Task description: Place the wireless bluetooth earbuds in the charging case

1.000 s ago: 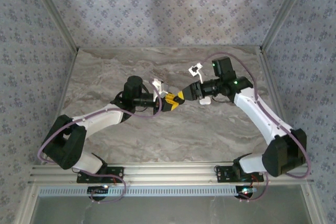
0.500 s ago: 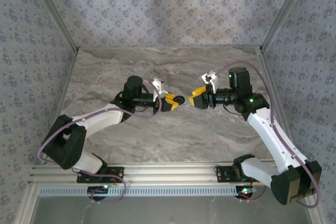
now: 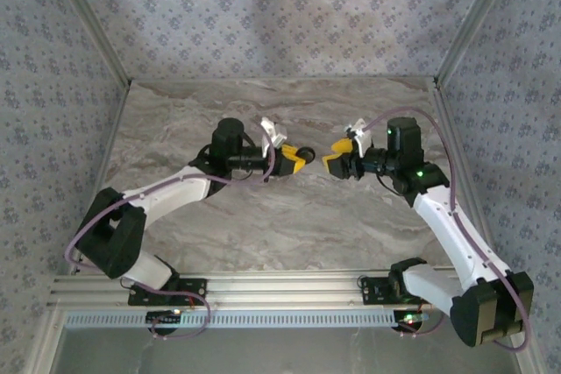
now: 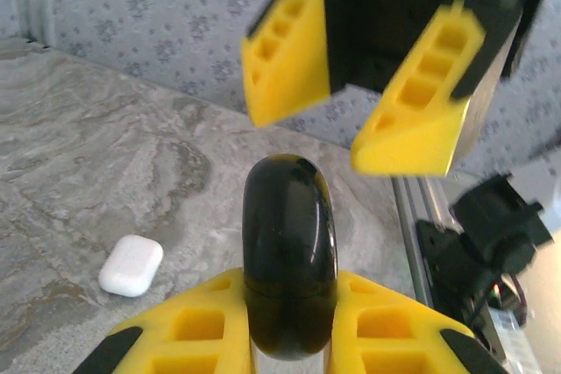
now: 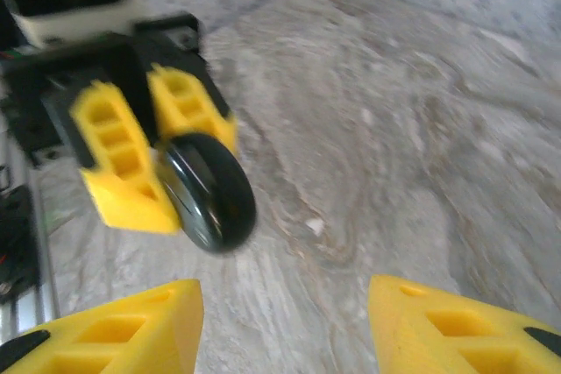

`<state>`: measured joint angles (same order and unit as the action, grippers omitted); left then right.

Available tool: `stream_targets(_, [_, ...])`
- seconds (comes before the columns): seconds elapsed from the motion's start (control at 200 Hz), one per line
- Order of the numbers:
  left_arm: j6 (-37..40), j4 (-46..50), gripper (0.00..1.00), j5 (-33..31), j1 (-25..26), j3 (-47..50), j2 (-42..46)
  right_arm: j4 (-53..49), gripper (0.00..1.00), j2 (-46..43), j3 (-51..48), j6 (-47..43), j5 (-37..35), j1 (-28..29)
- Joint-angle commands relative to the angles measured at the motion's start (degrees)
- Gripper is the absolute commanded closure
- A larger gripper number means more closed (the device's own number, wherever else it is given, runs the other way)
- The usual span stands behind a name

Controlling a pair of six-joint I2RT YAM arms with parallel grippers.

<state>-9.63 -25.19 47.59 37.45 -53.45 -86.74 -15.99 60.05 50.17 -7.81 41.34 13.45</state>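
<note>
Left claw (image 3: 296, 158) clamps a glossy black charging case (image 4: 289, 260) above mid-counter (image 3: 263, 225), far from all 4 edges. Open air separates it from the right claw (image 3: 336, 160), whose jaws are spread and empty. 1 white case (image 4: 131, 265) lies on bare counter below.

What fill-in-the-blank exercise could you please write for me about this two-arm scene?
1. The left gripper has its fingers shut on a glossy case coloured ____.
2. The right gripper has its fingers standing ____, holding nothing.
3. The small case lying on the table is coloured ____.
Missing words: black; open; white.
</note>
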Motion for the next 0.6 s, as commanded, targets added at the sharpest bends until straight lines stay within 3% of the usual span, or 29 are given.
stream_targets(0.0, [-8.1, 6.2, 0.89, -6.1, 1.6, -4.3, -2.8, 3.4, 0.46, 0.2, -1.8, 12.0, -4.5, -3.3])
stream_targets(0.14, [-16.4, 10.7, 0.89, -15.2, 4.1, -8.5, -6.8, 1.9, 0.49, -0.1, -3.5, 20.2, -9.6, -6.9])
stream_targets(0.325, [-27.5, 24.0, 0.89, -21.2, 5.8, -19.3, -15.6, -2.0, 0.51, -4.3, -6.6, 27.3, -20.2, -9.8])
stream_targets(0.6, [-36.2, 30.6, 0.88, -21.7, 7.2, -29.3, -26.5, -4.5, 0.51, -10.2, -10.2, 28.6, -21.9, -9.9])
